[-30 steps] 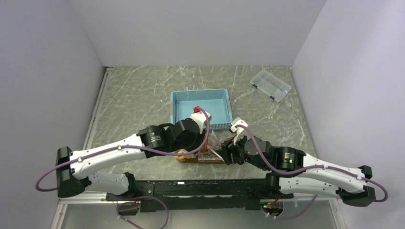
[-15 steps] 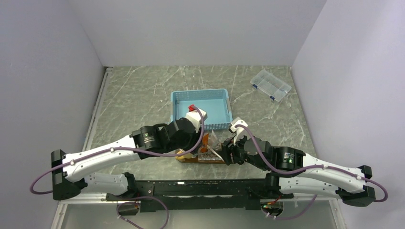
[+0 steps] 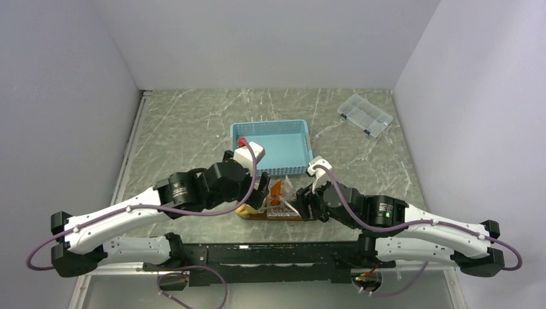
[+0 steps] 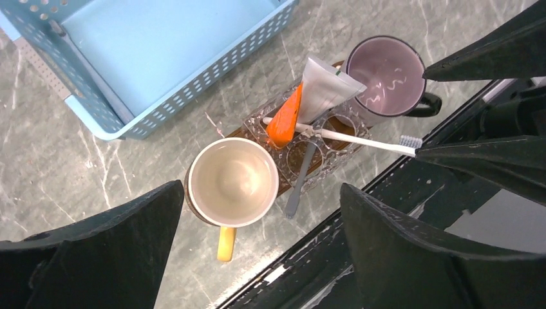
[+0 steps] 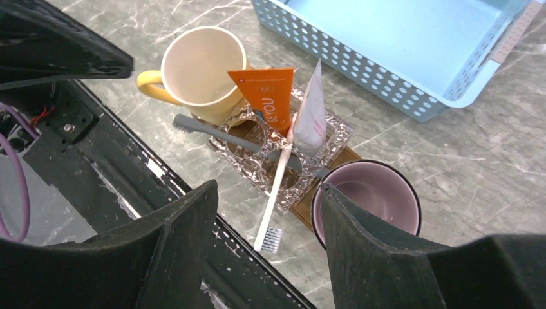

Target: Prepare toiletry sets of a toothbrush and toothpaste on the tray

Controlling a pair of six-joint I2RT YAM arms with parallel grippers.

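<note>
On the dark wooden tray (image 5: 343,158) stands a clear glass holder (image 5: 254,164) between a cream mug (image 5: 201,66) and a purple mug (image 5: 368,201). The orange toothpaste (image 5: 272,96) and the white toothpaste (image 5: 310,117) lean upright in the holder. A grey toothbrush (image 5: 212,129) and a white toothbrush (image 5: 277,183) lie crossed over it. My left gripper (image 4: 261,215) hangs open and empty above the cream mug (image 4: 232,183). My right gripper (image 5: 269,193) is open over the white brush's head end, without touching it.
An empty blue slatted basket (image 3: 270,145) sits just behind the tray (image 3: 270,217). A clear compartment box (image 3: 365,114) lies at the back right. The black base rail (image 5: 161,187) runs along the table's front edge, with a strip of bare table between it and the tray.
My left gripper has opened wide and drawn back to the left, uncovering the orange tube in the holder. The right arm has barely shifted.
</note>
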